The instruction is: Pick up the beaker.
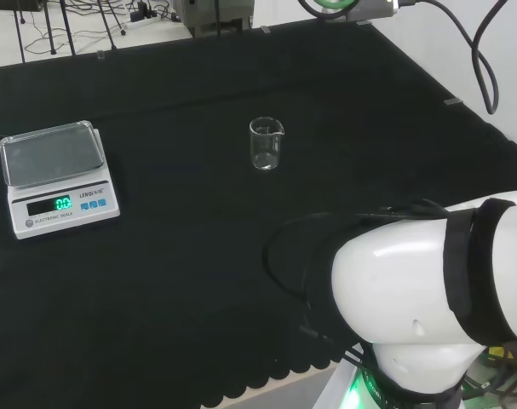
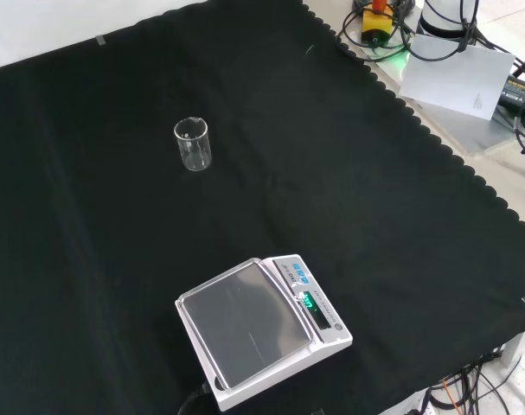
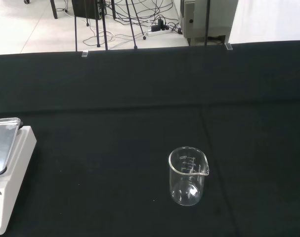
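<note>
Careful: your glass beaker [image 1: 266, 143] stands upright and alone on the black worktop [image 1: 181, 256], well apart from the scale [image 1: 58, 177]. Come in crooked and you'll bump it over; glass is slippery. I cannot tell how the hand is set.

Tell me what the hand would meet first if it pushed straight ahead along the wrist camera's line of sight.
Probably the beaker: it stands upright on the black cloth, slightly off centre in the wrist view, with nothing before it. The scale sits well off to one side. Depth is unclear, so a level advance might pass over the rim.
</note>
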